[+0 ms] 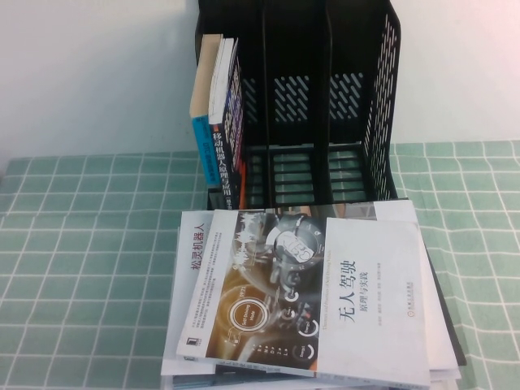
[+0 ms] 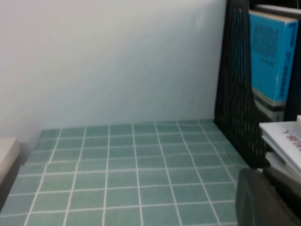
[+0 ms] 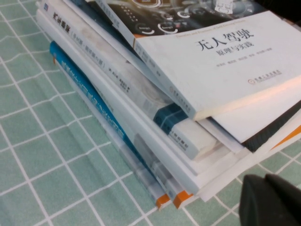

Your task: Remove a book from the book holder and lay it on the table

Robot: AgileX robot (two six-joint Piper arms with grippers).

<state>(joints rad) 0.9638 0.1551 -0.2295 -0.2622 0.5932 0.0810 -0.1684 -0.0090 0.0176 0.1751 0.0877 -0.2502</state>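
Note:
The black three-slot book holder [image 1: 380, 89] stands at the back of the table. A few upright books [image 1: 221, 114] lean in its left slot; the other two slots are empty. The left wrist view shows the holder's side [image 2: 233, 94] and a blue book [image 2: 268, 61] in it. A stack of several books lies flat before the holder, topped by a white-and-dark cover [image 1: 325, 301]. My left gripper [image 2: 259, 175] is shut and empty, raised beside the stack's left side. My right gripper [image 3: 264, 181] is shut and empty, by the stack's [image 3: 221, 56] corner. Neither gripper shows in the high view.
A green checked cloth [image 1: 81, 244] covers the table, with open cloth left [image 2: 117, 179] and right [image 1: 479, 244] of the stack. A white wall is behind. A pale object's edge [image 2: 7, 155] sits at the far side of the left wrist view.

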